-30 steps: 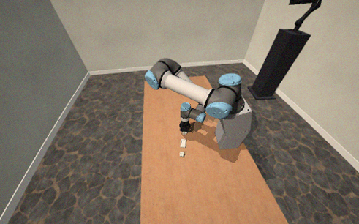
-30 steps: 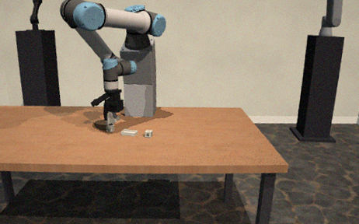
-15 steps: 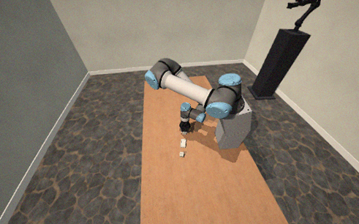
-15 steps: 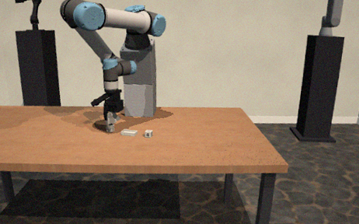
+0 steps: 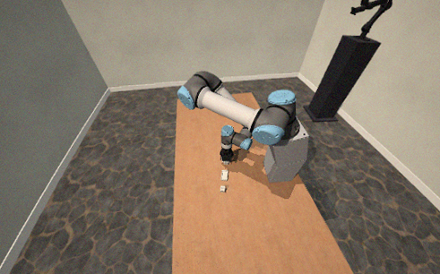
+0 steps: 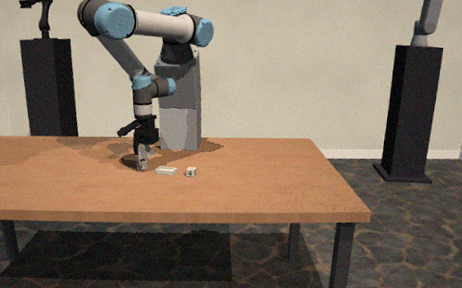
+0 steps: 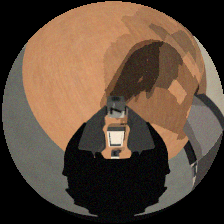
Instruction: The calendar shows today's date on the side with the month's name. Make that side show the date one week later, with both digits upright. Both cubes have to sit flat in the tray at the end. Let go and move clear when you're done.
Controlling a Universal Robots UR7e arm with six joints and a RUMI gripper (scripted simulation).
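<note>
My gripper (image 6: 142, 161) is shut on a small white date cube and holds it just above the table, left of the tray. In the wrist view the cube sits between the two dark fingers, one pale face toward the camera; its digit is too small to read. The low white tray (image 6: 166, 171) lies on the table with no cube visible in it. A second white cube (image 6: 191, 171) stands on the table just right of the tray, apart from it. In the overhead view the gripper (image 5: 225, 159), tray (image 5: 225, 174) and second cube (image 5: 223, 189) lie in one line.
The robot's grey base (image 6: 181, 117) stands right behind the gripper at the table's back edge. Two black pedestals (image 6: 49, 84) (image 6: 410, 111) stand on the floor beyond the table.
</note>
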